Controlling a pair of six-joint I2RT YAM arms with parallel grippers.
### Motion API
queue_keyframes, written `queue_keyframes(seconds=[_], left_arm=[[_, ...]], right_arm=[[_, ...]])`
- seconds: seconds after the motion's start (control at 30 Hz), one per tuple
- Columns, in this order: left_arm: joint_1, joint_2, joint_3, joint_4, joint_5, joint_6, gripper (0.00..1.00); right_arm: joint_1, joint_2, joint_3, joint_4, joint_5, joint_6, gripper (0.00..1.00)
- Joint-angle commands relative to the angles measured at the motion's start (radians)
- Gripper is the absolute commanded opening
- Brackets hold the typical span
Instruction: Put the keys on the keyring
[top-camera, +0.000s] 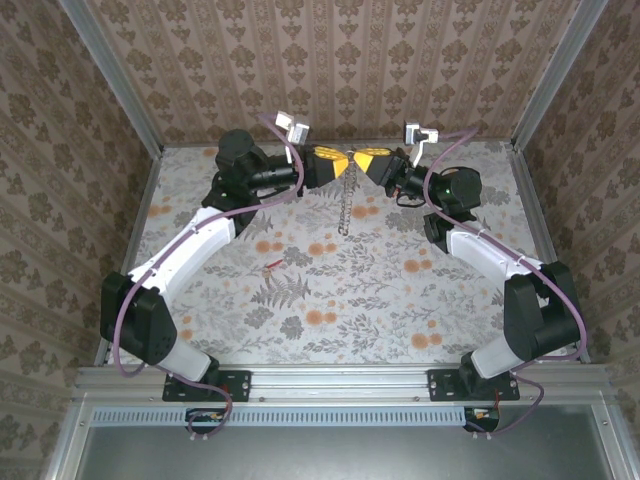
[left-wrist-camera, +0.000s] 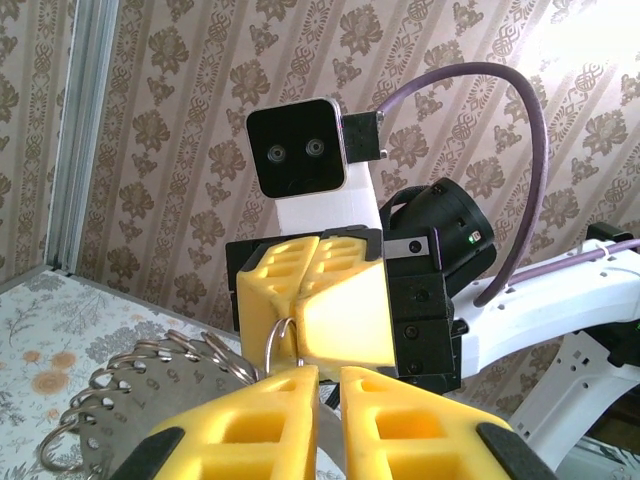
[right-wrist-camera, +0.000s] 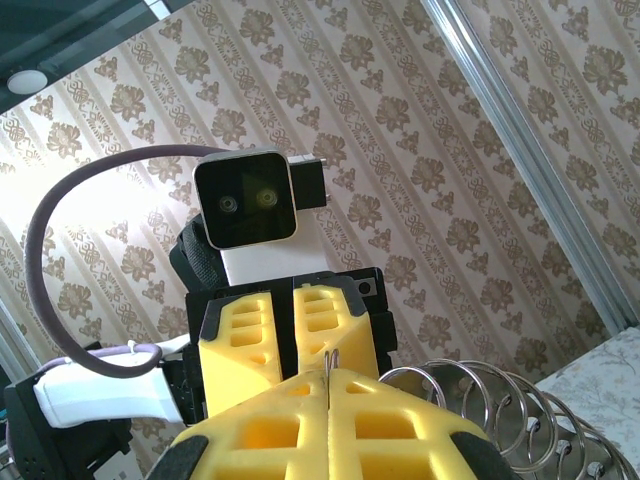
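1. Arm position. Both arms reached to the far middle of the counter (top-camera: 390, 290) and met tip to tip above its floral surface. The left claw (top-camera: 341, 162) pointed right and the right claw (top-camera: 357, 161) pointed left, with their yellow fingers nearly touching.

2. Right claw. The jaws were closed flat against each other. In the right wrist view, a thin wire loop stood out of the seam between its fingertips (right-wrist-camera: 300, 400), so this claw gripped the wire of the keyring (top-camera: 345, 205).

3. Left claw. In the left wrist view, its fingers (left-wrist-camera: 270, 420) were drawn together with only a narrow slit between them. The same wire loop curved down from the right claw and passed behind the left fingertip. I could not tell whether the left claw pinched the wire or merely sat against it.

4. Keyring. It hung from the meeting point of the two claws, trailing downward toward the counter as a chain-like fringe of small metal rings. Up close, the rings fanned out beside the claws, along with a flat perforated metal piece.

5. Keys. One small red key (top-camera: 272, 266) lay flat on the counter, well apart from the keyring, near the left arm's forearm. It was not on the ring.
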Motion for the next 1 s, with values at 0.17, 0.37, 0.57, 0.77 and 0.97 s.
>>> queue_keyframes(seconds=[0.17,0.37,0.57,0.77,0.97], left_arm=[[-0.003,0.011,0.020,0.048,-0.002,-0.017,0.18],[0.010,0.022,0.004,0.135,0.012,-0.087,0.26],[0.064,0.056,-0.040,0.405,0.005,-0.308,0.32],[0.107,0.081,-0.055,0.494,0.006,-0.396,0.34],[0.092,0.100,-0.041,0.496,0.035,-0.405,0.36]], right_arm=[[0.011,-0.028,0.023,0.066,0.022,-0.004,0.00],[0.012,-0.026,0.024,0.056,0.022,-0.009,0.00],[0.010,-0.035,0.020,0.027,0.031,-0.036,0.00],[0.008,-0.038,0.023,0.012,0.036,-0.047,0.00],[0.010,-0.033,0.035,0.009,0.038,-0.045,0.00]])
